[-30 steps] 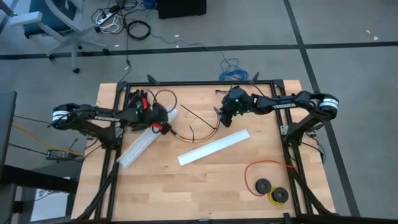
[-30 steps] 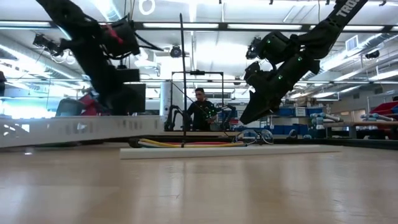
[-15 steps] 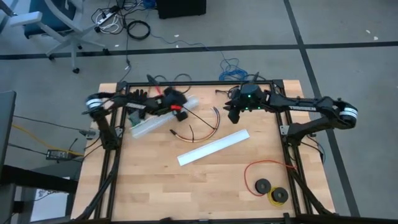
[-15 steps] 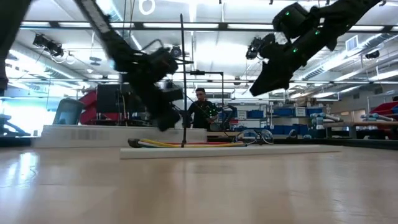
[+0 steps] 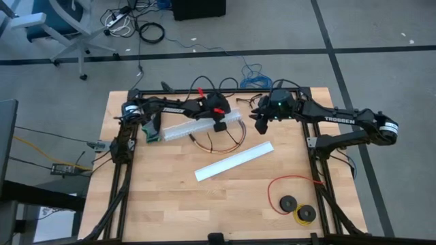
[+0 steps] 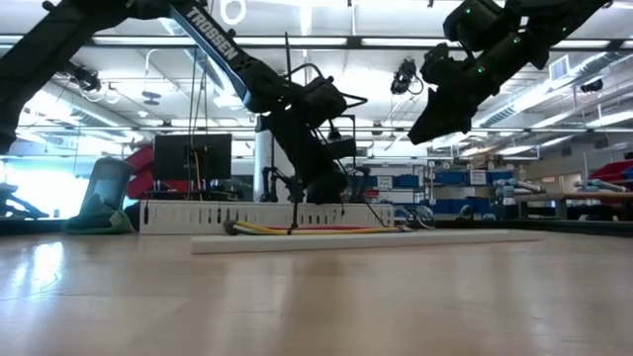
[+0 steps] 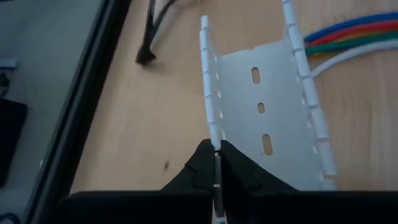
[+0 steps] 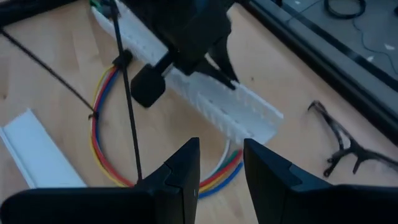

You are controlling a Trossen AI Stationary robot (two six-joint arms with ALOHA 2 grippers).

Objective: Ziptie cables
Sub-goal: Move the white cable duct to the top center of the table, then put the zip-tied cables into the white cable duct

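left claw [image 7: 216, 163] pinching slotted channel [image 7: 267, 118] wall

Bright, even light from overhead on the desk [image 5: 225, 197], with only soft, faint shadows under the arms. From desk height, long ceiling lamps [image 6: 297, 42] glare white and the arms read as dark silhouettes against them; the near wood is out of focus and shiny. On the left wrist, the gripper [image 7: 216, 163] is blurred close up, and the white channel [image 7: 261, 118] beyond is a little soft.
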